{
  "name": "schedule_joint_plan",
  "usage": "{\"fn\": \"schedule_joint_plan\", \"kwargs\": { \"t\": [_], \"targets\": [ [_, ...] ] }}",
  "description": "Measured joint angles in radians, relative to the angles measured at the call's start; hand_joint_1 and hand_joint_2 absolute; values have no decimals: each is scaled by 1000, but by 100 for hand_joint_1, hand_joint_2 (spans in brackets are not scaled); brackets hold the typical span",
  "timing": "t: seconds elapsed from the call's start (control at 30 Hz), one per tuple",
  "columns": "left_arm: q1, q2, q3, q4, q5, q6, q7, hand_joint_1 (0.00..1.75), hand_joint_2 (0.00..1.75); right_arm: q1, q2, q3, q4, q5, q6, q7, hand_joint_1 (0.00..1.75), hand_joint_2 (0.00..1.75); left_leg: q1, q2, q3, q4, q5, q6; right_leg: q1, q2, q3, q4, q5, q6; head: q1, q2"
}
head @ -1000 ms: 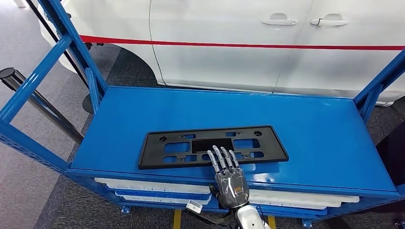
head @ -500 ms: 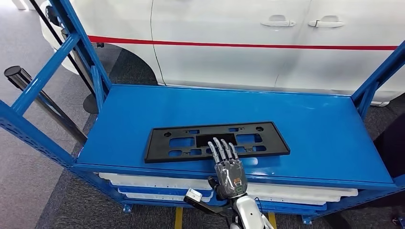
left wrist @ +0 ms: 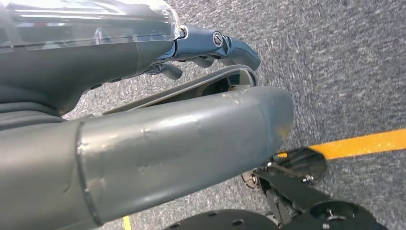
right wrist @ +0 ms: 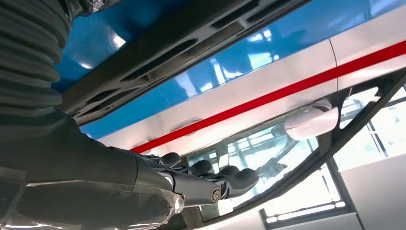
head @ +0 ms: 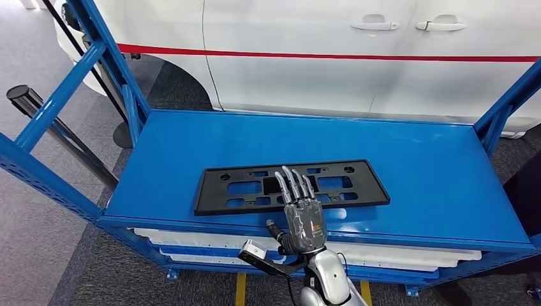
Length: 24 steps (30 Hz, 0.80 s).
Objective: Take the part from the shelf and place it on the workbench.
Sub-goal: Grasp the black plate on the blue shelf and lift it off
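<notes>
- Part: flat black plastic rectangular frame with cut-out slots and holes (head: 291, 185), lying flat on the top deck of the blue metal shelf rack (head: 421, 172), nearer the deck's front edge and roughly midway along its length; its upper side also appears in the right wrist view (right wrist: 158, 57).
- Right hand (head: 301, 213): raised from below over the front edge of the deck, back of the hand toward the camera, fingers (head: 292, 183) extended and slightly spread, overlapping the middle of the frame's near long side. It grips nothing; whether the fingertips touch the frame cannot be told from the head view.
- Right hand, wrist view (right wrist: 158, 184): dark fingers (right wrist: 237, 178) extended side by side, nothing between them.
- Left hand (left wrist: 143, 124): thick grey thumb fully visible and dark fingers partly so, over grey carpet (left wrist: 335, 62) with a yellow floor line (left wrist: 364, 143); whether the fingers are apart or together cannot be told.
- Surroundings: white trays (head: 204, 241) stacked on the lower level of the rack; white car body with a red stripe and two door handles (head: 319, 64) standing just behind the rack.
</notes>
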Motion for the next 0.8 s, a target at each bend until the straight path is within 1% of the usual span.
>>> {"fn": "schedule_joint_plan", "kwargs": {
  "t": [0.03,0.07,0.1,0.17,0.2,0.23,0.27,0.3,0.33,0.37,0.4,0.43,0.47,0.53,0.57,0.6,0.63,0.67,0.7,0.73,0.77,0.8],
  "targets": [
    [0,0,3,0,-1,0,0,0,0,0,0,2,-6,-4,0,-1,0,175,1,0,0,2,-4,-6,-2,0,3,-6,2,-6,0,0],
    [-1,1,4,0,-3,0,0,0,0,-1,0,4,-11,-6,0,-1,0,175,2,1,-5,17,-16,-11,-5,-1,7,-13,5,-13,0,0],
    [-1,1,6,0,-6,-1,0,0,0,-2,0,5,-14,-8,0,-2,0,175,3,1,-21,51,-38,-16,-8,-2,10,-19,7,-18,0,0],
    [-1,2,6,0,-13,-1,0,0,0,-4,-2,7,-13,-8,0,0,0,175,6,1,-83,177,-99,-24,-7,-5,13,-21,7,-25,0,0],
    [0,2,6,0,-16,-1,0,0,0,-4,-4,7,-11,-5,-1,2,0,175,6,1,-116,239,-119,-27,-6,-6,12,-20,6,-26,0,0],
    [1,2,6,0,-19,-1,0,0,0,-4,-7,7,-7,-1,-1,5,0,175,6,1,-135,273,-122,-28,-5,-6,12,-19,5,-27,0,0],
    [1,3,6,0,-22,-2,1,0,0,-4,-10,7,-4,4,0,9,0,175,6,1,-135,266,-104,-28,-5,-6,12,-17,4,-27,0,0],
    [2,4,6,0,-26,-2,1,0,0,-5,-12,7,1,13,0,15,0,175,6,1,-116,223,-70,-26,-4,-4,13,-14,2,-26,0,0],
    [1,6,7,0,-31,-2,1,0,0,-6,-14,7,7,27,0,23,0,175,6,1,-85,154,-32,-23,-4,-3,14,-12,-1,-24,0,0],
    [0,7,7,0,-36,-2,2,0,0,-10,-15,7,17,47,1,33,0,175,4,1,-55,86,-5,-18,-3,-2,14,-9,-3,-21,0,0],
    [-2,8,7,0,-42,-3,2,0,0,-14,-17,7,29,69,1,45,0,175,2,1,-33,38,11,-13,-1,-2,13,-7,-5,-16,0,0],
    [-4,8,7,0,-47,-3,2,0,0,-20,-19,7,45,94,1,57,0,175,0,1,-22,12,15,-8,0,-1,12,-6,-5,-11,0,0],
    [-5,9,7,0,-52,-4,2,0,0,-26,-22,7,61,116,1,67,0,175,-3,0,-21,6,13,-3,1,-1,11,-6,-5,-6,0,0],
    [-6,9,7,0,-60,-4,2,0,0,-37,-27,6,94,146,0,81,0,175,0,-1,-19,0,19,9,1,-1,12,-7,-5,5,0,0],
    [-6,9,7,0,-62,-4,2,0,0,-42,-29,5,107,155,0,85,0,175,3,0,-17,-5,23,16,0,-1,9,3,-14,10,0,0],
    [-6,9,7,0,-64,-4,1,0,0,-47,-32,5,119,161,0,88,0,175,6,1,-16,-10,26,23,0,-1,-3,32,-35,14,0,0],
    [-6,9,7,0,-65,-5,1,0,0,-51,-35,4,130,166,1,90,0,175,6,2,-16,-12,28,27,-2,-1,-26,83,-66,17,0,0],
    [-6,10,8,0,-68,-5,0,0,0,-54,-38,4,140,171,4,93,0,175,6,2,-17,-12,28,30,-3,-1,-58,150,-100,20,0,0],
    [-7,10,9,0,-69,-5,1,0,0,-55,-42,4,151,174,7,95,0,175,6,3,-18,-12,28,31,-5,-1,-89,215,-127,23,0,0],
    [-7,10,10,0,-70,-5,1,0,0,-56,-44,4,159,177,11,98,0,175,5,2,-17,-11,27,31,-6,-1,-110,258,-137,24,0,0],
    [-7,10,11,0,-71,-5,2,0,0,-57,-45,4,167,179,13,100,0,175,5,2,-16,-11,27,31,-7,-1,-114,265,-127,25,0,0],
    [-7,10,12,0,-72,-5,4,0,0,-58,-46,4,172,179,15,102,0,175,6,2,-13,-10,25,29,-9,-1,-98,230,-98,25,0,0]
  ]
}}
